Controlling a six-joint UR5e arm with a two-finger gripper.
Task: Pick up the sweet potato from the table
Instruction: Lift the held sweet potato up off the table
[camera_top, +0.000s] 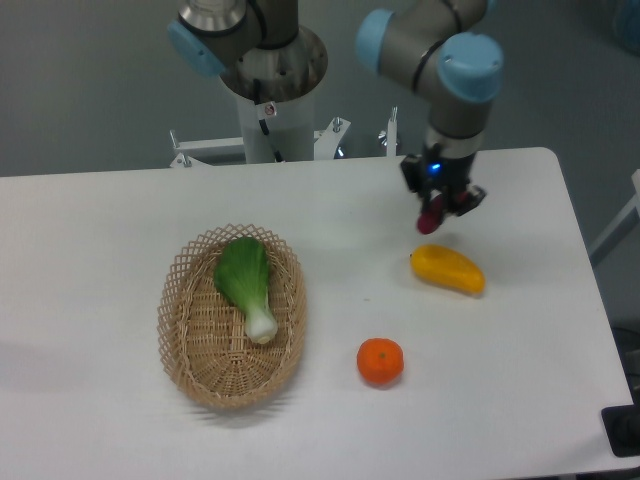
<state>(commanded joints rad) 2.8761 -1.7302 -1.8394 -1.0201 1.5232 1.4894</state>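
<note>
White surface (120, 210) with rounded corners, grey wall behind, robot base at the top centre. Single fixed camera view. UR5e arm (440, 55) with light-blue joint caps reaches down over the right part of the surface. Gripper (438, 208) is clamped on the sweet potato (432, 217), a small dark purple-red piece poking out below the fingers, blue light lit on the gripper body. Sweet potato is lifted clear of the surface, hanging just above and slightly behind the yellow mango (447, 270); not touching it as far as can be seen. Mango lies on its side on the right half of the surface. Orange (380, 361) sits nearer the front edge, left of and below the mango, apart from it. Oval wicker basket (180, 345) on the left-centre, holding a bok choy (247, 284) with green leaves toward the back and white stem toward the front. Dark object (622, 430) at the bottom-right corner, cut off by the frame, can't tell what.
</note>
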